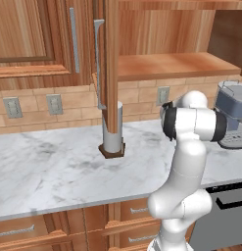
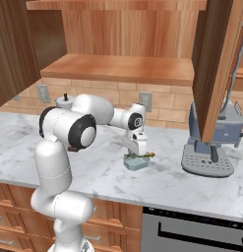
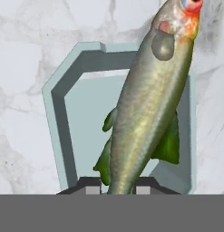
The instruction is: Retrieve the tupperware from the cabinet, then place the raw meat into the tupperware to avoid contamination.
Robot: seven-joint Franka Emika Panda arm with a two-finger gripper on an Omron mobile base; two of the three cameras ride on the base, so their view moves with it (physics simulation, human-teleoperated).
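Gripper grasps the raw meat by its tail, directly over the tupperware. The tupperware sits mid-worktop, nearer its front edge, left of the coffee machine.

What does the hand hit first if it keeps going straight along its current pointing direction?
Probably the floor of the pale blue-grey plastic tub right below. The hand, gripping the greenish-yellow fish, points straight into it; the fish would likely touch first. Depth unclear.

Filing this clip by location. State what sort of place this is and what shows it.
A rendered home kitchen, most likely: a marble counter under a brick backsplash, a wooden wall cabinet standing open above it, and a coffee machine at the counter's end. A fish hangs over a plastic tub there.
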